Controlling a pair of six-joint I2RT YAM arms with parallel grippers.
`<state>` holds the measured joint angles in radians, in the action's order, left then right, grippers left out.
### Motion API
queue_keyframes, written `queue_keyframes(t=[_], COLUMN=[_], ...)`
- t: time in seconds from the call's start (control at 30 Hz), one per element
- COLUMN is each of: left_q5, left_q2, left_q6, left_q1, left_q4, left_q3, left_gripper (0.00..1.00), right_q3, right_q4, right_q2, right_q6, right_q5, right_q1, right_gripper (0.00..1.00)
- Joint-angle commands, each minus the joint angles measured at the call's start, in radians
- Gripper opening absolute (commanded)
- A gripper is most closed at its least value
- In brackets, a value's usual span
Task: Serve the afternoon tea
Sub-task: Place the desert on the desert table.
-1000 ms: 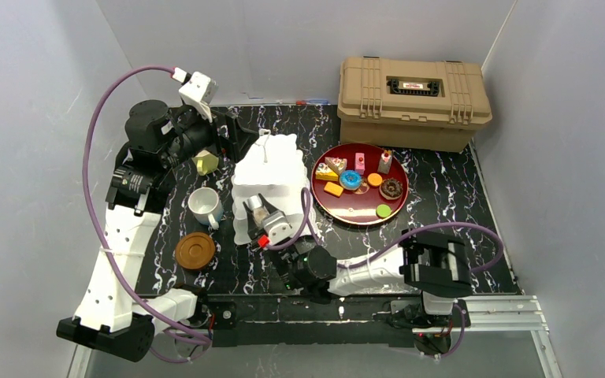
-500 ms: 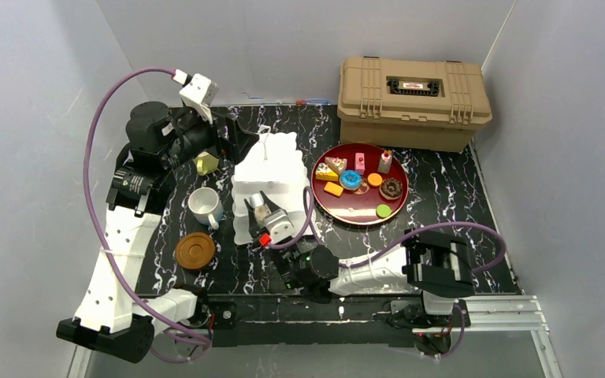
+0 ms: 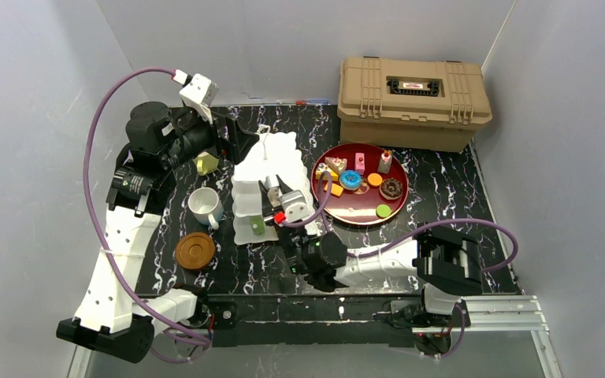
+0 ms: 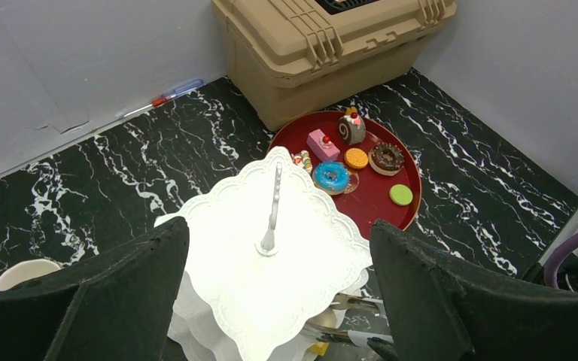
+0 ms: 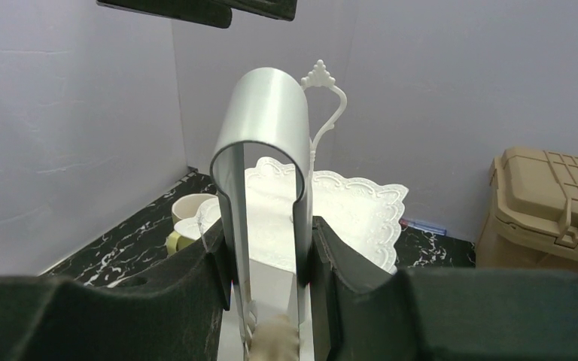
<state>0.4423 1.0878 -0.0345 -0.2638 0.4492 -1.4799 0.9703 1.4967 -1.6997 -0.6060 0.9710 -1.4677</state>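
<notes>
The white three-tier cake stand point(image 3: 272, 169) stands at the table's middle. My left gripper point(image 3: 228, 135) hovers open above it, with the top tier point(image 4: 271, 256) between its fingers point(image 4: 105, 293) and nothing held. My right gripper point(image 3: 287, 206) is shut on metal tongs point(image 5: 267, 150) at the stand's right side. A beige pastry point(image 5: 275, 335) sits between the tong tips. A green pastry point(image 3: 258, 228) lies on the bottom tier. The white mug point(image 3: 203, 205), the yellow-green mug point(image 3: 205, 163) and a brown coaster point(image 3: 194, 250) are left of the stand.
A round red tray point(image 3: 354, 206) with several toy pastries lies right of the stand. The tan ribbed case point(image 3: 413, 101) stands against the back wall. Grey walls close in on three sides. The right arm's purple cable loops over the tray's left edge.
My right gripper has lifted and shifted right and farther back with the tongs. A green pastry now shows on the stand's bottom tier. The left arm has held still.
</notes>
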Motion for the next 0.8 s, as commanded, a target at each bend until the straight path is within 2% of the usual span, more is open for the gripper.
queue_keyframes(t=[0.0,0.53,0.77], left_q5=[0.018,0.021,0.022], left_q2=[-0.023,-0.02,-0.019], left_q6=[0.007,0.005,0.005], left_q1=[0.005,0.006,0.005], left_q4=[0.001,0.0,0.0], left_q3=[-0.005,-0.004,0.0], left_gripper=[0.87,0.87,0.87], right_q3=[0.016,-0.021,-0.059], right_q4=[0.28,0.28,0.28], right_q2=[0.011,0.021,0.081], right_q6=[0.018,0.031,0.053], right_q5=[0.015,0.029,0.021], right_q1=[0.008,0.038,0.037], right_gripper=[0.36,0.58,0.56])
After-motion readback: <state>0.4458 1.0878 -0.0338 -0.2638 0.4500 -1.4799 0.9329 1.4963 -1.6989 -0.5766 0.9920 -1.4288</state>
